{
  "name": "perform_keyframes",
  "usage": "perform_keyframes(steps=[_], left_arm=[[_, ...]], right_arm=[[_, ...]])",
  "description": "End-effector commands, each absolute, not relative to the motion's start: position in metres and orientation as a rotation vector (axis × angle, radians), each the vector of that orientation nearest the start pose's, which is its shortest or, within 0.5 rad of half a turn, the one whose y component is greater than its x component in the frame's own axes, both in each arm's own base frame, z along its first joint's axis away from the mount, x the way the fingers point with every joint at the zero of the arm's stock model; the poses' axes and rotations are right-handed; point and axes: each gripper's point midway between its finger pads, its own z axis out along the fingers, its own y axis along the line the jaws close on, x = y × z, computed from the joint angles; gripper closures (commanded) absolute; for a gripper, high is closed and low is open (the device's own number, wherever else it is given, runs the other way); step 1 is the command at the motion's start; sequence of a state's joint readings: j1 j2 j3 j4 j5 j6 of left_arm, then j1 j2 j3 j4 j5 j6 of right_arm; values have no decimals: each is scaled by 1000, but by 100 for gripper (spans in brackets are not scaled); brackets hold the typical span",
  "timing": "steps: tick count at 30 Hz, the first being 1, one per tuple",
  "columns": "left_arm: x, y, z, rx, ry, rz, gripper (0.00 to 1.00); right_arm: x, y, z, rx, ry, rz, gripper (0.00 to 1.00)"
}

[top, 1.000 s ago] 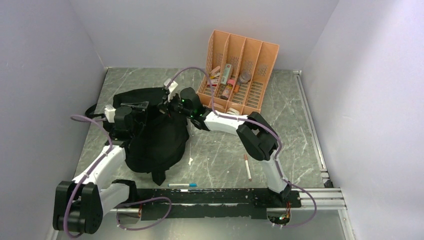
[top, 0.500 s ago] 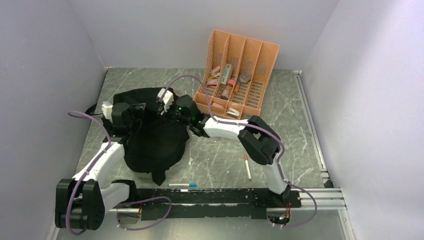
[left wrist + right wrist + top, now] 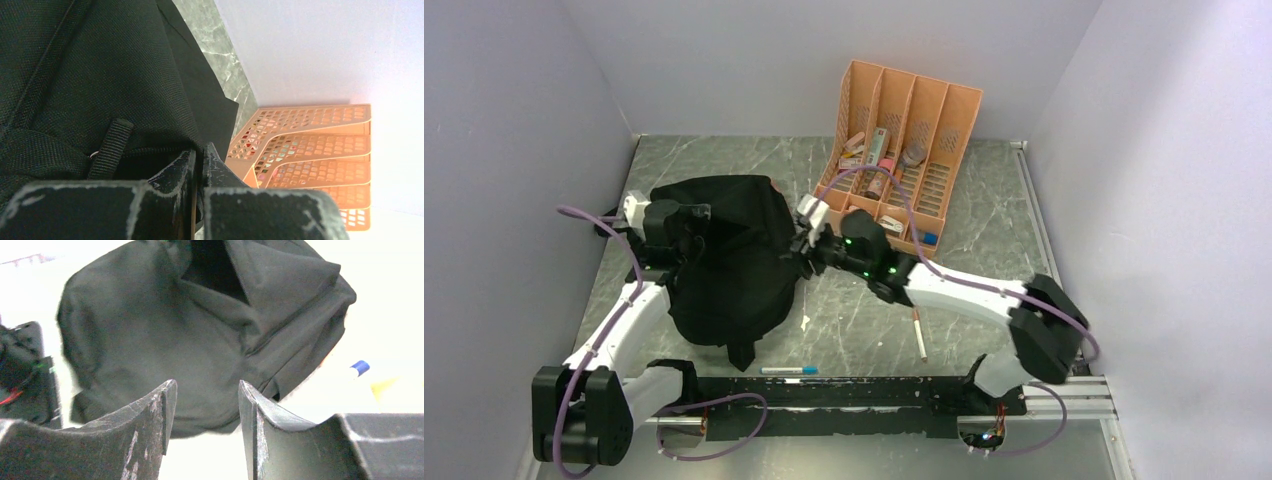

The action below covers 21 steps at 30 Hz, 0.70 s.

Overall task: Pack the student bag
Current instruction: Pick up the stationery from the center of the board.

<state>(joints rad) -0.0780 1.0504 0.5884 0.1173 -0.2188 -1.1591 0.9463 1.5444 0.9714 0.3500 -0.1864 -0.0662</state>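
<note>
The student bag (image 3: 729, 265) lay slumped on the left half of the surface (image 3: 1024, 230), just left of the orange organizer (image 3: 904, 150). In the right wrist view its mouth showed only as a narrow dark gap at the far end.

My left fingers (image 3: 199, 157) were pinched fully together at the bag's far left edge, beside a small webbing loop. I judged that they had only a thin fold of fabric. That was my main worry. So slight a bite on soft cloth could slip out under any pull and let the mouth fall closed. If it held, a pull might instead drag the whole limp bag along.

My right fingers (image 3: 207, 390) stood partly apart with nothing between them, just off the bag's right side. If I reached back in from there, a finger could catch a flap or a strap.

The things that I took to be for packing were not at the bag. A blue-capped pen (image 3: 789, 370) lay near the arm bases and a thin red-tipped stick (image 3: 918, 335) lay under the right arm. A careless sweep could knock either one away. The right arm's cable looped close to the organizer and could snag on it.
</note>
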Motion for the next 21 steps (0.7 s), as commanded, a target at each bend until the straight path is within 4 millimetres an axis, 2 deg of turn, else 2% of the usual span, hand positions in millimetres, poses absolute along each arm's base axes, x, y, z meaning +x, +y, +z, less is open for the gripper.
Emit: perform_keyframes(steps=[1,6,8,10,15,21], left_arm=[[374,-26,232,-1028,1504,-615,95],[374,-29,229,-1003,1520,-603,95],[375,-29,230,-991,1519,-600,95],[376,-30,228,-973,1518,-600,95],[377,-33,228,-935,1512,-613,95],[379,-36,231,-899,1514,-614,95]], right_arm=[[207,380,192,-1094,1622,896,48],[121,362,150,-1470,1592,941,47],[96,359,135,-1561,1573,988,46],[80,359,124,-1596,1564,1041,45],[54,360,102,-1679,1497,1104,42],[50,369,68,-1768,1536,1021,38]])
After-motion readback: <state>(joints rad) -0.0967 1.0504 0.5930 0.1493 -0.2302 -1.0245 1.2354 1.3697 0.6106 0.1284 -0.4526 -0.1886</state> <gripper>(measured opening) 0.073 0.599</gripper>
